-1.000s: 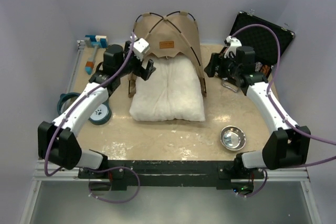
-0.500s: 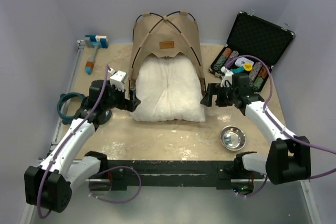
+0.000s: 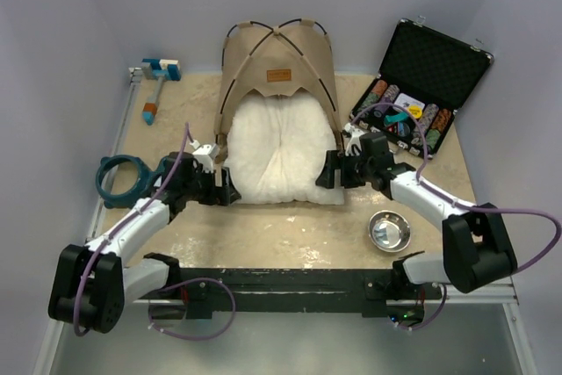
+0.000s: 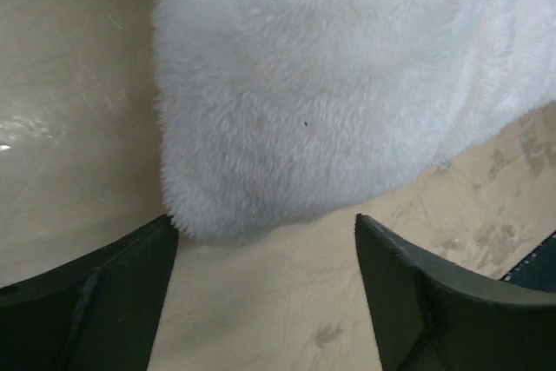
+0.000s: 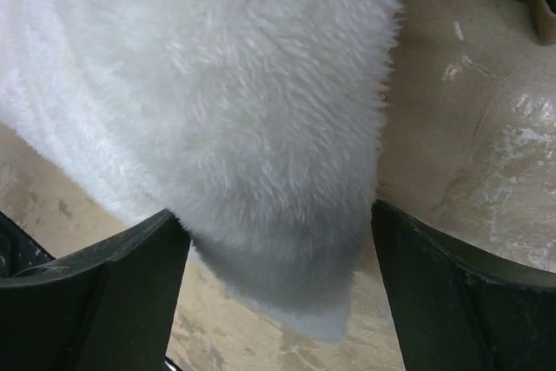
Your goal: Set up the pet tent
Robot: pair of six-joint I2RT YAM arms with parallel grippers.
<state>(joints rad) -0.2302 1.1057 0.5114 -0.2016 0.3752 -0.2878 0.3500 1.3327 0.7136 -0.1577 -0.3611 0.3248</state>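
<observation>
"Top external first: where is the pet tent (image 3: 277, 59)?"

"At the far middle of the surface (image 3: 281, 239), standing up on its crossed poles (image 3: 277, 32) with the arched opening facing near. The white cushion (image 3: 279, 151) has its far end at that opening and stretches toward me."

"And your jaws?"

"Both pairs are spread wide and hold nothing. The left jaws straddle the cushion's near left corner and the right jaws its near right corner. Each wrist view shows fluffy pile between my fingers (image 4: 87, 293), low over the surface."

"How will the tent handle?"

"Light, I judge: thin fabric stretched over slim, springy poles. A hard push would likely slide or tip it, and loose cloth gives a poor pinch. I would take it by a pole or by the trimmed edge of the opening. The cushion is soft and will squash, so a corner pinch should gather enough pile to hold."

"Anything readable?"

"A small tan patch (image 3: 278, 75) sits above the opening, but its writing is too small to read. The open case (image 3: 421, 76) of chips at far right shows no legible words either."
</observation>
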